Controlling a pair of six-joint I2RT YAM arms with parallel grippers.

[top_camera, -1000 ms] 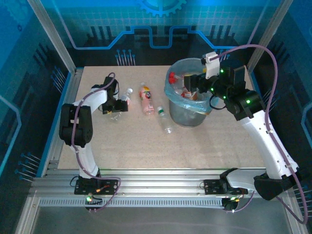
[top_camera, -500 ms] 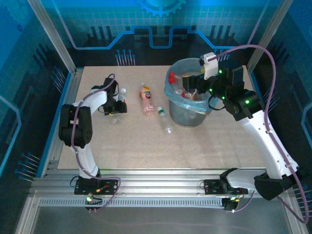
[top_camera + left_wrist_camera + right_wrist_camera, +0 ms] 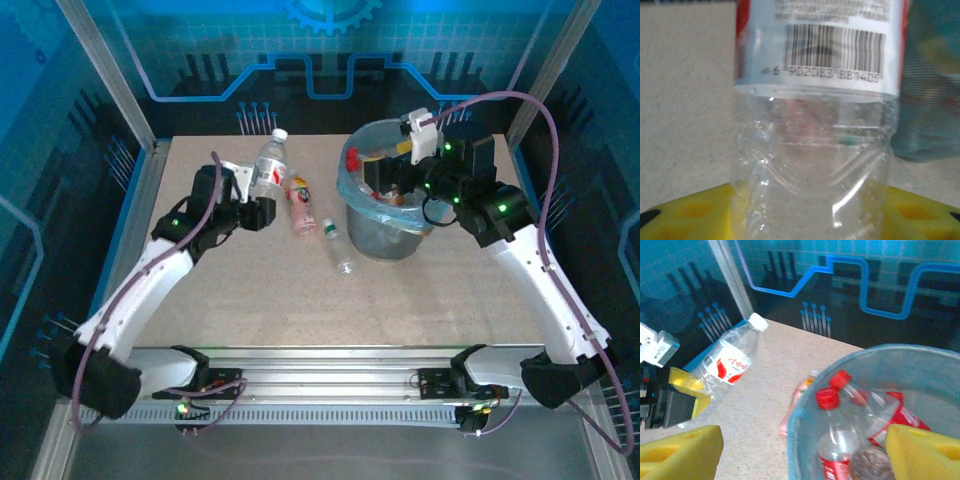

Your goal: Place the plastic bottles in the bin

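Note:
My left gripper [image 3: 257, 208] is shut on a clear plastic bottle [image 3: 268, 165] with a white cap and a red-and-white label, held upright above the table's left side. In the left wrist view this bottle [image 3: 810, 150] stands between my yellow pads [image 3: 685, 212]. The bin [image 3: 352, 195], grey with a blue liner, stands at the back right with red-capped bottles [image 3: 840, 395] inside. My right gripper [image 3: 393, 182] hangs open over the bin's mouth, its pads [image 3: 680, 450] wide apart. A pink bottle [image 3: 298, 205] and a clear green-capped bottle [image 3: 338, 246] lie on the table between the held bottle and the bin.
Metal frame posts [image 3: 110, 70] and blue panels wall the table on three sides. The right arm's purple cable [image 3: 530, 110] arcs above the bin. Open tabletop [image 3: 330, 310] lies in front of the bottles and bin.
My left gripper has closed on the white-capped bottle and raised it off the table, the arm stretching out toward the back. The right gripper has stayed over the bin.

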